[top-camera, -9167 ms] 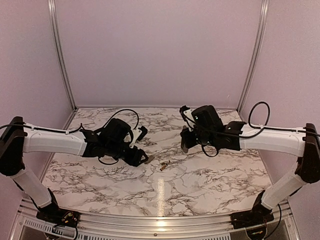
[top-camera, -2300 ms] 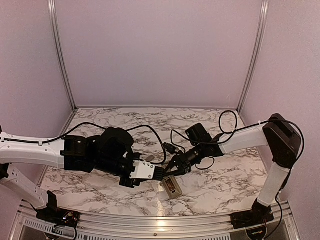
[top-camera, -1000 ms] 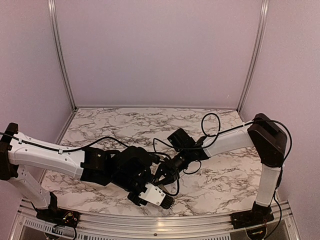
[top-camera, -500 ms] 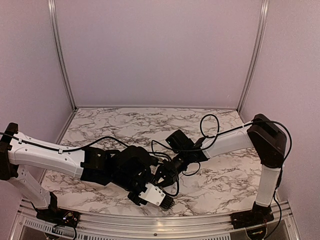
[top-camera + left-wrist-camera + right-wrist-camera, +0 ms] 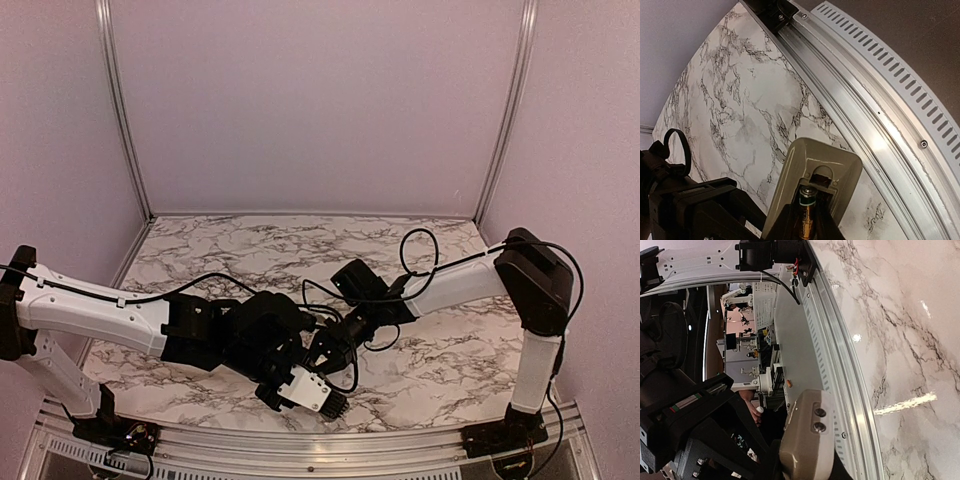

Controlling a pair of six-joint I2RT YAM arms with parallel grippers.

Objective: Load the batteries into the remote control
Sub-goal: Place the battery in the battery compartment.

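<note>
In the left wrist view the remote control [image 5: 805, 160] shows its greyish-tan back, with the battery bay [image 5: 822, 175] uncovered. My left gripper [image 5: 807, 225] is shut on a gold and black battery [image 5: 807, 212], whose tip sits at the mouth of that bay. In the right wrist view my right gripper [image 5: 807, 472] is shut on the remote control [image 5: 807, 435], held up above the table's near edge. From above, the left gripper [image 5: 333, 400] and the right gripper [image 5: 325, 355] meet at the front middle, and the remote is hidden between them.
An aluminium rail [image 5: 875, 140] with a slotted strip runs along the near edge, just beyond the remote. The marble table [image 5: 430, 350] spreads to the right and back. Black cables [image 5: 420, 250] loop off the right arm, and pale walls enclose three sides.
Two seconds ago the remote showed in front of the right gripper. Since then both grippers have drawn together near the front edge, and in the last half second they hardly move.
</note>
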